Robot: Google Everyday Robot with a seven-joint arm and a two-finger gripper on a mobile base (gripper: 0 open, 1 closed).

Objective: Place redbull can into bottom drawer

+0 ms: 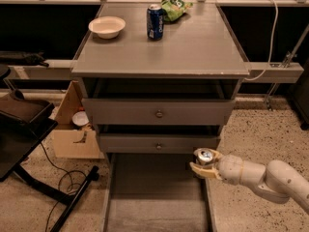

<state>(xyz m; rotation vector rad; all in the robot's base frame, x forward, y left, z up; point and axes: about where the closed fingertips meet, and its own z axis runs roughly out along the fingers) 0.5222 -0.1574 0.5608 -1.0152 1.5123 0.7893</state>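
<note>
My gripper reaches in from the right and is shut on the redbull can, of which only the silver top shows. It holds the can over the right rail of the bottom drawer, a long shallow grey tray pulled out toward me below the two knobbed drawers. The rest of the can is hidden by the fingers.
On the cabinet top stand a white bowl, a dark-blue soda can and a green snack bag. A cardboard box and a black chair base stand at the left on the floor.
</note>
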